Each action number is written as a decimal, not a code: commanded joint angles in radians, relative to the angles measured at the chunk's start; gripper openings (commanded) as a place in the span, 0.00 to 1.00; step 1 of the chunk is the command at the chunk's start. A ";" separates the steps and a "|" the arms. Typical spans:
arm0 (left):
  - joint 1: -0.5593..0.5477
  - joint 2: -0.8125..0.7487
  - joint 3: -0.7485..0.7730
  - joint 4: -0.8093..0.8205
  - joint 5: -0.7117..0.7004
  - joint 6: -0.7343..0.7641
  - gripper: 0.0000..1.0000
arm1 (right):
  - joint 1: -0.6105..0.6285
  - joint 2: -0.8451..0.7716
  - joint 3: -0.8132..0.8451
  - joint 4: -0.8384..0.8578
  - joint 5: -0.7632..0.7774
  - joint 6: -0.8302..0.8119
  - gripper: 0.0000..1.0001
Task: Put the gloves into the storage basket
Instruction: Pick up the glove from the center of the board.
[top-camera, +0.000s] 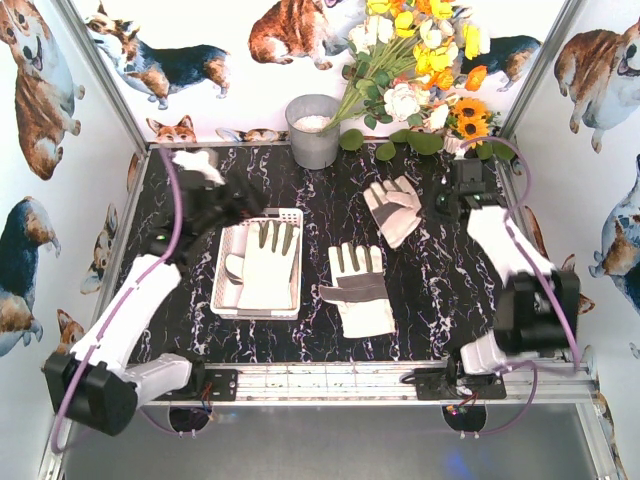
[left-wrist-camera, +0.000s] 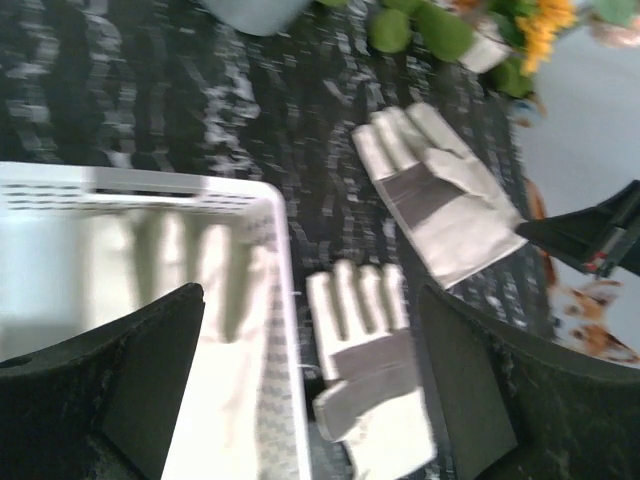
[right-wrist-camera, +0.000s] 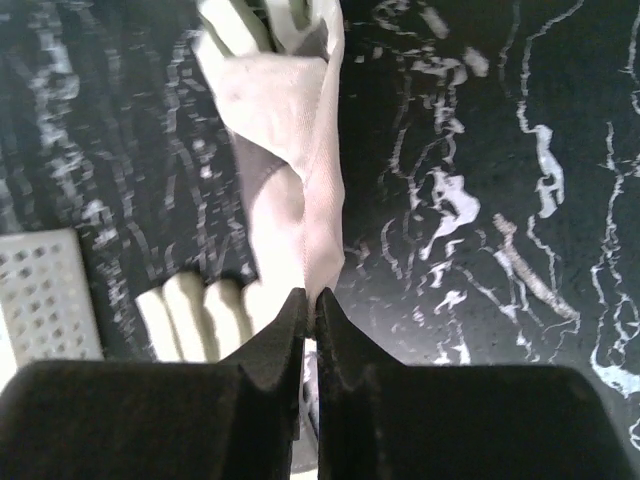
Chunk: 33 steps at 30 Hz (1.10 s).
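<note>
The right gripper (right-wrist-camera: 311, 300) had its jaws pressed together on the cuff edge of the far glove (top-camera: 393, 208), which was being lifted off the desk (top-camera: 440, 300) at 1 o'clock from the middle glove (top-camera: 358, 290). 1 glove (top-camera: 265, 262) lay inside the storage basket (top-camera: 258, 314), at 9 o'clock from the middle glove. The left gripper (left-wrist-camera: 310, 340) hung over the basket's far corner, jaws spread and empty. The fabric was judged light, limp and easy to grip. Held by the cuff, the fingers would probably dangle, so the lift should clear the rim.
</note>
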 joint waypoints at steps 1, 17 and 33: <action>-0.170 0.055 0.007 0.164 -0.072 -0.217 0.82 | 0.007 -0.172 -0.086 0.080 -0.069 0.027 0.00; -0.497 0.267 -0.136 0.685 -0.138 -0.607 0.81 | 0.110 -0.500 -0.168 0.228 -0.445 0.199 0.00; -0.573 0.330 -0.169 0.760 -0.197 -0.885 0.87 | 0.180 -0.531 -0.126 0.332 -0.528 0.298 0.00</action>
